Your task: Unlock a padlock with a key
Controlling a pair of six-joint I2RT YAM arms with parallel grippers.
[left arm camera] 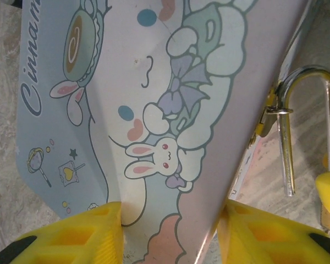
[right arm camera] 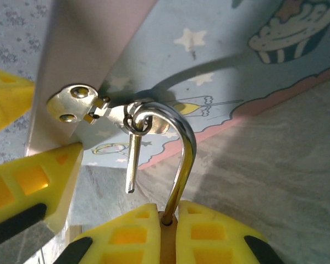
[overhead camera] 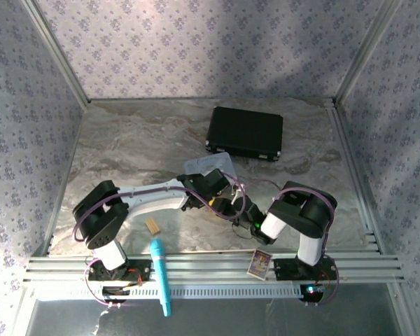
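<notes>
My right gripper is shut on the brass body of the padlock. Its silver shackle stands open, and the free leg hangs loose through the ring of the hasp on the pastel tin. My left gripper is clamped on the edge of the tin, one yellow finger on each side. The shackle shows at the right of the left wrist view. In the top view both grippers meet at the tin. The key is out of view.
A black case lies at the back of the marble table. A tan block sits near the left arm. A teal pen-shaped tool and a small card rest on the front rail. Patterned walls enclose three sides.
</notes>
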